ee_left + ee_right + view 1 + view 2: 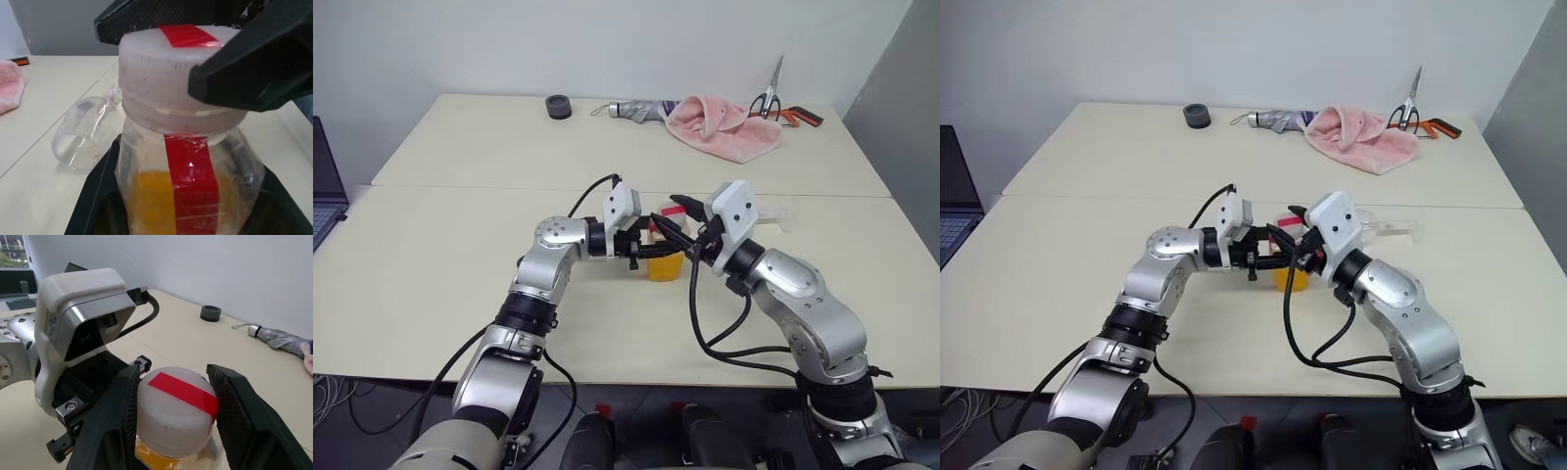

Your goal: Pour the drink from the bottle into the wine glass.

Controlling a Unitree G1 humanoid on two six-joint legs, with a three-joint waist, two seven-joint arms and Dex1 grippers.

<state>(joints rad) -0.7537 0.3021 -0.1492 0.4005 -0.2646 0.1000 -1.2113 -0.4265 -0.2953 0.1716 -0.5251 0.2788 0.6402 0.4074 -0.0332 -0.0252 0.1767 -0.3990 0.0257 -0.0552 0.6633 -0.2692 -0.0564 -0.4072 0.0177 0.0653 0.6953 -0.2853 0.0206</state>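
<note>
Left end effector (641, 249) clamped on bottle (188, 188) body, reaching in level from the robot's left, bottle upright just above the surface (440, 274) near its front middle. Orange drink (151, 200) sitting low in the bottle. Right end effector (171, 416) straddling the white cap (173, 409) from the right side, one finger (115, 421) touching the cap wall, other finger (239, 416) against it too; so closing on the cap, grip not yet confirmed. Cap still seated, red stripe running unbroken over it. Bottle's long axis vertical, cap axis in line between the right fingers — looks set for a twist-off about that axis, left holding the body against the torque. Wine glass (773, 216) lying on its side on the surface, just behind the right arm, well clear of the bottle; needs standing up before any pour.
</note>
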